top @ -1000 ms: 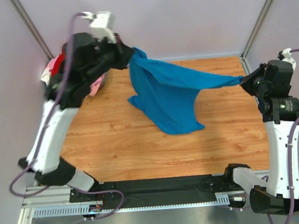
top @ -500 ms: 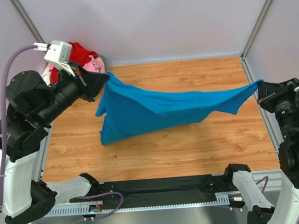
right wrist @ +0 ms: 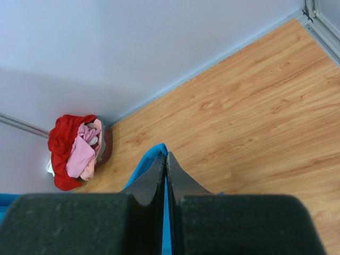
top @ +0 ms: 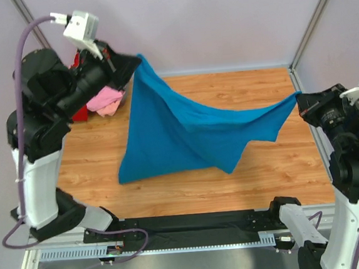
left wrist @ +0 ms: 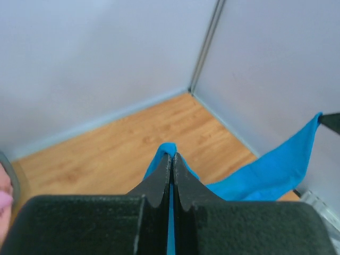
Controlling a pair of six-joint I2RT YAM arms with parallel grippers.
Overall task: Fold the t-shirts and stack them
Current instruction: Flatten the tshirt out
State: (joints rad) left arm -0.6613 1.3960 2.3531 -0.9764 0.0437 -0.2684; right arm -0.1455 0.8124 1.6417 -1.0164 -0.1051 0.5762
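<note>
1. The blue t-shirt (top: 179, 134) is up in the air over the middle of the surface (top: 276, 164), strung between both hands like a hammock. It's soft, matte, plain cotton in a bright solid blue. The top edge sags in a curve, and a big loose triangle of fabric hangs down toward the near-left part of the surface. Can't tell whether the lowest corner actually touches the wood.
2. The left hand (top: 136, 59) is high over the far-left part of the surface. Its black fingers are squeezed together with just a thin ridge of blue fabric pinched between them. The wrist view shows the cloth poking out past the tips.
3. Same deal with the right hand (top: 299, 99), which sits at the right edge of the surface. It's clamped tight on a pointed corner of the shirt, so the fabric pulls into a sharp peak there.
4. The surface itself is smooth wood-grain laminate, warm orange-brown with plank lines.
5. In the far-left corner of the surface there's a crumpled heap. A red shirt (right wrist: 64, 141) is wrapped around a pink shirt (right wrist: 81, 154), both wrinkly and bunched. A sliver of something whitish peeks out at the heap's edge, too small to say more.
</note>
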